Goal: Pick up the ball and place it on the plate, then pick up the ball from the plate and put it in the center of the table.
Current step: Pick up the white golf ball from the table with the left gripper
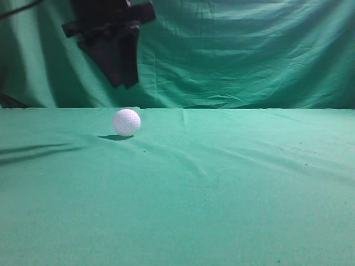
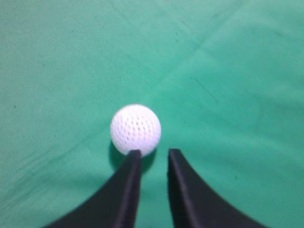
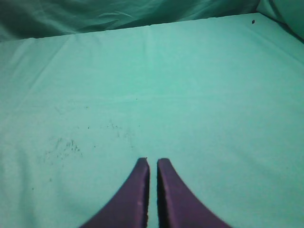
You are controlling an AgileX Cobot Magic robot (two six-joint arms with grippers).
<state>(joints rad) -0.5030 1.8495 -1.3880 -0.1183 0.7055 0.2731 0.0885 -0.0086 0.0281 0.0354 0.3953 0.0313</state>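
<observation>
Left gripper (image 2: 152, 154) hangs above the small white dimpled golf ball (image 2: 136, 129), jaws barely parted and empty; right gripper (image 3: 153, 164), jaws nearly together, sees only teal cloth-covered table (image 3: 190, 95).

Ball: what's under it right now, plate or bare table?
The ball sits directly on the table, casting a small shadow. No plate shows in any view. The left gripper hangs above it, not touching.

Table-level exterior (wrist views downward)
</observation>
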